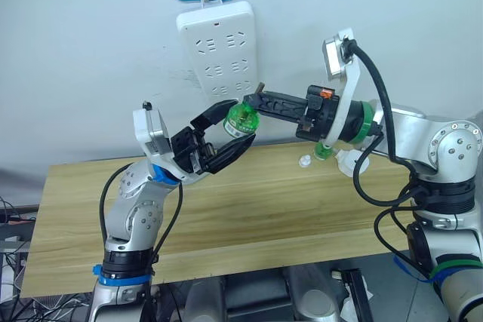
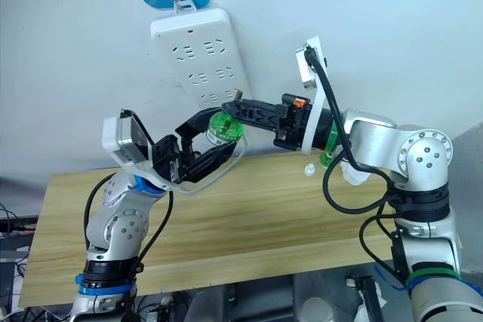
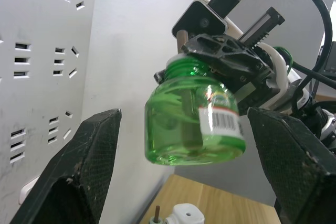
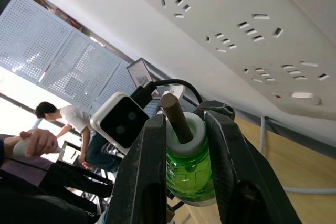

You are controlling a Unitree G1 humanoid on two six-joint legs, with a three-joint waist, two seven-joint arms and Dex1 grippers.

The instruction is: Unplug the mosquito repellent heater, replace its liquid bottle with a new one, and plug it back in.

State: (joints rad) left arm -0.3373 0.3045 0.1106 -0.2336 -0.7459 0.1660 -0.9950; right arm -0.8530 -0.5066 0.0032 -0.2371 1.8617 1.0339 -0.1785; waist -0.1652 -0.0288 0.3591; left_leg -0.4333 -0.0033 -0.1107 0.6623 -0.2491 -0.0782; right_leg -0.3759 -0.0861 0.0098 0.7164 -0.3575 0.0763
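Right gripper (image 1: 253, 102) is clamping the neck of a green liquid bottle (image 1: 243, 120), holding it up in the air just in front of the white power strip (image 1: 219, 47) hanging on the wall. A brown wick (image 4: 177, 116) is sticking out of the bottle's white collar between the two closed fingers. Left gripper (image 1: 226, 132) is sitting spread wide around the bottle body, one finger on each side, pads apart from the glass, not touching it. Mosquito repellent heater (image 1: 352, 161) is lying on the wooden table (image 1: 226, 216) below and behind the right wrist, partly hidden by the arm. A small clear cap (image 1: 304, 161) is lying on the table just beside it.
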